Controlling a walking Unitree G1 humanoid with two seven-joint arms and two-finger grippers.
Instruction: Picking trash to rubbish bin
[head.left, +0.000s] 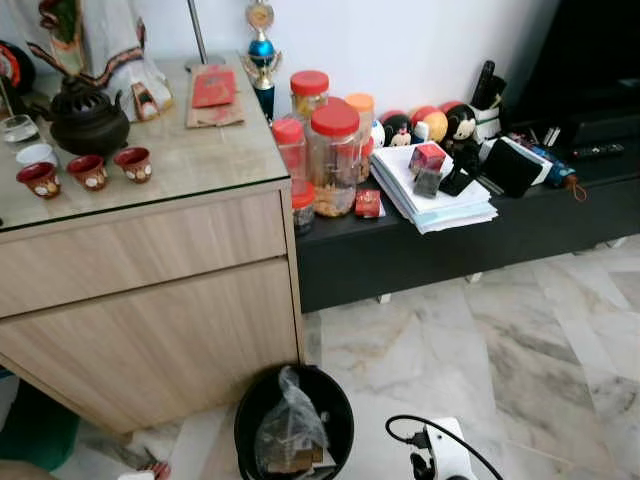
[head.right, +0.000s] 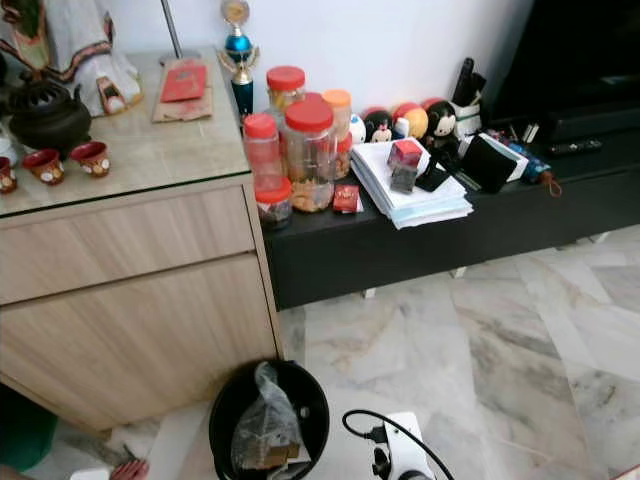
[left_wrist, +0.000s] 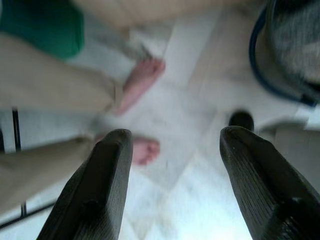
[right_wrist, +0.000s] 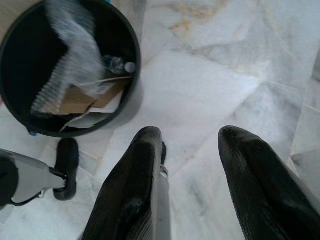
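Note:
A round black rubbish bin (head.left: 250, 410) stands on the marble floor in front of the wooden cabinet. Inside it lie a crumpled clear plastic bag (head.left: 288, 418), pieces of cardboard (right_wrist: 80, 100) and a small bottle (right_wrist: 117, 64). My right gripper (right_wrist: 190, 145) hangs open over the floor just beside the bin (right_wrist: 22, 70), with nothing between its fingers. My left gripper (left_wrist: 175, 137) is open too, pointing down at the pale floor with nothing in it.
A person's bare feet (left_wrist: 142, 80) and beige trouser legs are below the left gripper. My white right arm with a black cable (head.left: 440, 452) is right of the bin. The cabinet (head.left: 150, 300) carries a teapot and cups; jars (head.left: 333, 150) and papers (head.left: 435, 195) sit on a low black bench.

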